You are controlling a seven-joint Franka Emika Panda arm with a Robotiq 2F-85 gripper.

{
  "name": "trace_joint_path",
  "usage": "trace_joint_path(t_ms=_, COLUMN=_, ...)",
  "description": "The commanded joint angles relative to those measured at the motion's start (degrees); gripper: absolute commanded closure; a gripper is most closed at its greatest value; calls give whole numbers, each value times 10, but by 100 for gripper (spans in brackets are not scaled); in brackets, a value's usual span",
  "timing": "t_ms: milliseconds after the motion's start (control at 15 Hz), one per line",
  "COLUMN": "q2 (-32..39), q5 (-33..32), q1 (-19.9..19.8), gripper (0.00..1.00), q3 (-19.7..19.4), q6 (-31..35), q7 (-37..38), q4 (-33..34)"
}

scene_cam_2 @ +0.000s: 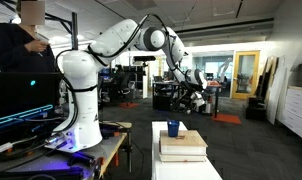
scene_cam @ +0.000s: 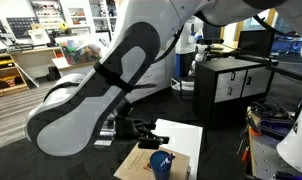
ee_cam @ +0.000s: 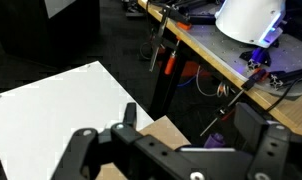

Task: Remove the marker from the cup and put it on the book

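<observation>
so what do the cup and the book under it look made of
The cup looks like plastic or glazed ceramic: smooth, even dark blue. It is too small in these views to settle which. The book has a matte tan cover with no gloss, like kraft card or cardboard.

2 exterior views share the cup (scene_cam: pixel 160 161) (scene_cam_2: pixel 173 127) (wrist looks downward, close).

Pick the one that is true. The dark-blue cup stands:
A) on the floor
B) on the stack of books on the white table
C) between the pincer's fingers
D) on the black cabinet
B: in an exterior view the cup stands upright on the stack of books, which lies on the white table.
</observation>
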Motion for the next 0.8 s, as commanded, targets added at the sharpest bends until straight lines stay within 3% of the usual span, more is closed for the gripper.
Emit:
trace_joint_path(t_ms=0, q2=10, q5=34, q1=-6, gripper=0, q3=3, q6=-40, q7=21, q4=25)
trace_joint_path(t_ms=733, q2=12, q5=82, q1=-9, gripper=0, q3=4, q6=-30, q7=48, q4=14)
